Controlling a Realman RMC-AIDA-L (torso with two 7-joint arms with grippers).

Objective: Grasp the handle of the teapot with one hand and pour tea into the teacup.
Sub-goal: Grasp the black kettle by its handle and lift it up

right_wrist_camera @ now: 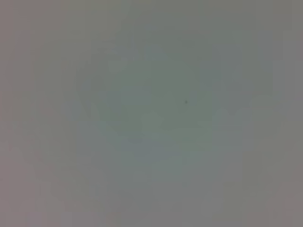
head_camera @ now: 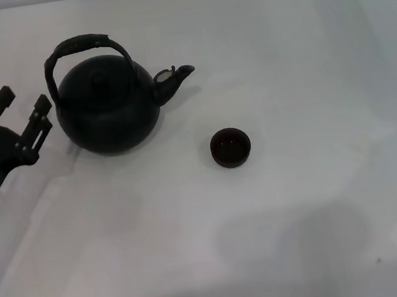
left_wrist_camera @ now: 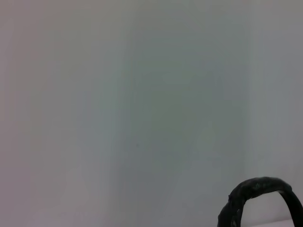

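Left claw (head_camera: 24, 104) sat open and empty just left of the teapot (head_camera: 105, 109) on the bench (head_camera: 305, 68). I judged the pot heavy and rigid; best hold looked like the wrapped top of the handle (head_camera: 84, 43). Teacup (head_camera: 230, 147) was right of it, small, probably tippy. Right claw out of view.

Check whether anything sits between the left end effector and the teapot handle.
Nothing visible does. The left end effector, open, sits just left of the teapot, with only bare table between it and the handle.
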